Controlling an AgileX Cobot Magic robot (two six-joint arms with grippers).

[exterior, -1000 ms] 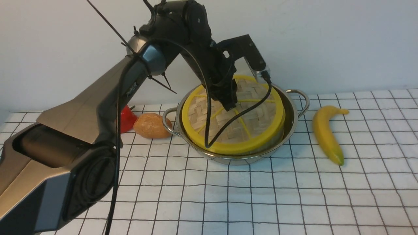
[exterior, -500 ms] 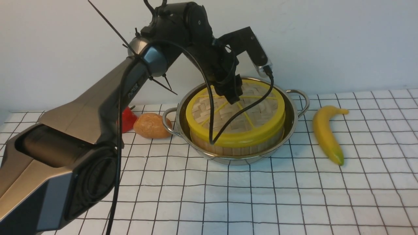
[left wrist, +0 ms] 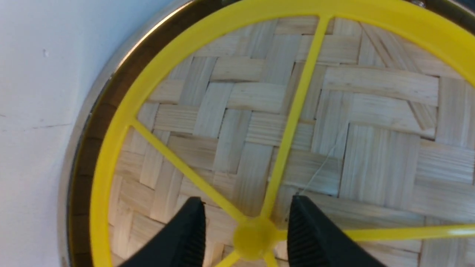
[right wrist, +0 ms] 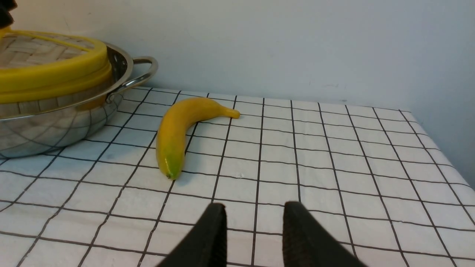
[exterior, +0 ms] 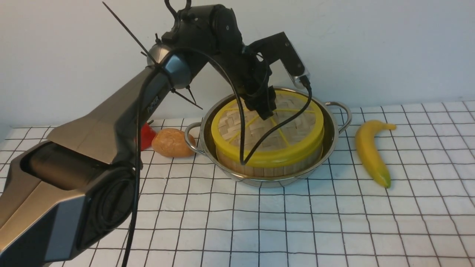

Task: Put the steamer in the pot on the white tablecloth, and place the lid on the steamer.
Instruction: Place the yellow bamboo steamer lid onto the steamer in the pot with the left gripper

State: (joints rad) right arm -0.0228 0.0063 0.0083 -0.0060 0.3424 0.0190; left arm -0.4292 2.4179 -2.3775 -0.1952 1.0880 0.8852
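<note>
1. Directly over the lid's hub, the left pincer is seen released, its tips parted on either side of the knob.
2. The lid is seated on the steamer, which is set inside the pot on the white tablecloth.
3. Both parts of the task are judged done; the pincer should be raised straight up, kept parted, so that the knob is not snagged.
4. The cable should be kept from dragging across the lid.
5. The right pincer is likewise parted, with nothing grasped.
</note>
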